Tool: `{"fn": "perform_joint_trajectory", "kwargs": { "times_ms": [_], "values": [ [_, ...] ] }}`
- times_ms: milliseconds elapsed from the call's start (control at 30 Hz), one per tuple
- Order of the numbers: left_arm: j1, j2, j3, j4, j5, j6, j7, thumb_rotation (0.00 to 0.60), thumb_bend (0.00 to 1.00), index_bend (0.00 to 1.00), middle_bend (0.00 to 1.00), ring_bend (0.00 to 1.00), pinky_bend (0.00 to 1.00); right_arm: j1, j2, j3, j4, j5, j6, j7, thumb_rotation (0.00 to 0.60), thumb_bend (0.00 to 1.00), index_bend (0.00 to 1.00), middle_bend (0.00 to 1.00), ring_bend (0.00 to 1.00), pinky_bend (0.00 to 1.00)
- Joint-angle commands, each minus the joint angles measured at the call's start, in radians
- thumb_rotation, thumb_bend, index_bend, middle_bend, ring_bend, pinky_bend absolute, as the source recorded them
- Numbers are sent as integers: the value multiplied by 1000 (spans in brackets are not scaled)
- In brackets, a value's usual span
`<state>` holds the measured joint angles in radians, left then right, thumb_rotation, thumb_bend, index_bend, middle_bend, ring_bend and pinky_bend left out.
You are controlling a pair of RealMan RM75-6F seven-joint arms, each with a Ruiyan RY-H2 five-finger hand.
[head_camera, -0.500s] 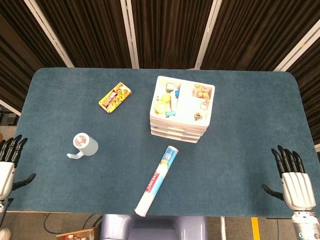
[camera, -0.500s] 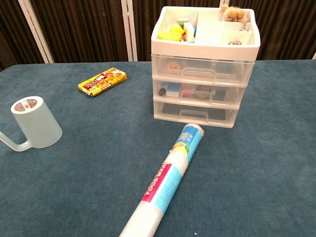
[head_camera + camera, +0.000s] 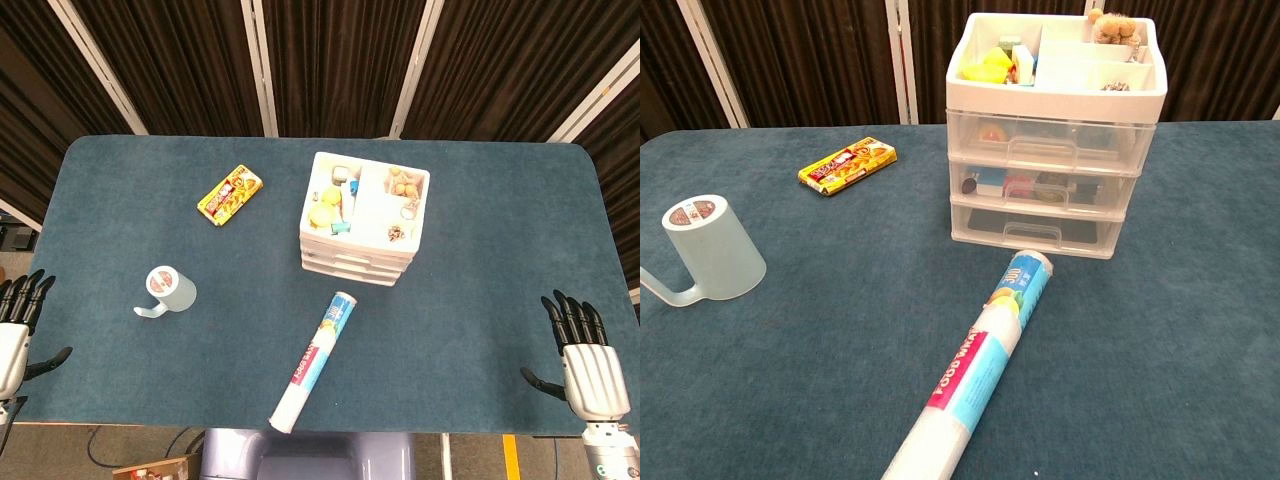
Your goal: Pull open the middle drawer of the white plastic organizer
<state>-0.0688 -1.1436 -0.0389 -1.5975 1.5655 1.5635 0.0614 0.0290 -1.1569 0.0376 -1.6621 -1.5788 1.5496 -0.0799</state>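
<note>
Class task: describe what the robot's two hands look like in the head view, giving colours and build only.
The right hand has a pale silver-white ribbed back plate with black fingers and a black thumb. The left hand, partly cut off by the frame edge, shows the same light body and black fingers. No cables or markings are visible.

Bright, even overhead light; both views are sharp. Shadows on the blue surface point(image 3: 480, 220) are soft and faint. The curtains stay dark.

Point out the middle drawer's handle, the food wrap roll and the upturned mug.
middle drawer handle point(image 3: 1044, 191), chest view, centre of the clear pull.
food wrap roll point(image 3: 978, 368), chest view, middle of its printed label.
mug point(image 3: 718, 256), chest view, side wall of the body.
</note>
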Motion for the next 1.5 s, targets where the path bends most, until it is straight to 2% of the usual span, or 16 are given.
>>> {"fn": "perform_joint_trajectory", "kwargs": {
  "times_ms": [33, 67, 100, 133, 200, 300, 367, 533, 633, 767, 1067, 1300, 1500],
  "values": [
    [0, 1, 0, -1, 1, 1, -1, 600, 0, 0, 0, 0, 39, 2, 7, -4, -35, -16, 3, 41, 600, 150, 0, 72, 83, 270],
    [0, 1, 1, -1, 2, 1, -2, 600, 0, 0, 0, 0, 40, 4, 9, -5, -57, -24, 5, 70, 600, 181, 0, 185, 199, 417],
    [0, 1, 1, -2, 3, 2, -2, 600, 0, 0, 0, 0, 39, 6, 12, -5, -73, -29, 6, 90, 600, 233, 0, 347, 359, 565],
    [1, 1, 2, -2, 6, 3, -1, 600, 0, 0, 0, 0, 40, 10, 17, -3, -101, -37, 8, 122, 600, 277, 0, 458, 463, 650],
    [1, 1, 2, -2, 11, 8, -1, 600, 0, 0, 0, 0, 39, 24, 35, -4, -164, -36, -17, 185, 600, 429, 0, 711, 692, 825],
    [2, -1, 1, -1, 20, 18, -2, 600, 0, 0, 0, 0, 39, 64, 81, -15, -279, -1, -118, 273, 600, 590, 0, 866, 825, 930],
    [3, -3, 2, 1, 23, 21, -5, 600, 0, 0, 0, 0, 40, 107, 123, -23, -373, 44, -227, 329, 600, 659, 0, 911, 865, 958],
    [3, -2, 0, 3, 20, 23, -15, 600, 0, 0, 0, 0, 39, 230, 176, -3, -524, 182, -465, 392, 600, 744, 0, 947, 896, 972],
    [4, 0, 1, 3, 21, 24, -21, 600, 0, 0, 0, 0, 39, 289, 152, 30, -555, 277, -542, 398, 600, 763, 0, 949, 897, 973],
    [6, 2, 3, 5, 30, 32, -29, 600, 0, 0, 0, 0, 39, 374, 75, 90, -556, 446, -612, 388, 600, 770, 0, 950, 897, 972],
    [6, 11, 6, -1, 22, 21, -54, 600, 0, 0, 0, 0, 39, 504, -60, 191, -505, 721, -635, 354, 600, 772, 0, 950, 897, 972],
    [5, 17, 9, -5, 27, 18, -65, 600, 0, 0, 0, 0, 39, 554, -143, 240, -444, 859, -645, 390, 600, 775, 0, 950, 894, 972],
    [1, 20, 11, -14, 22, 5, -75, 600, 0, 0, 0, 0, 40, 579, -196, 283, -399, 922, -650, 427, 600, 780, 0, 950, 893, 972]
  ]
}}
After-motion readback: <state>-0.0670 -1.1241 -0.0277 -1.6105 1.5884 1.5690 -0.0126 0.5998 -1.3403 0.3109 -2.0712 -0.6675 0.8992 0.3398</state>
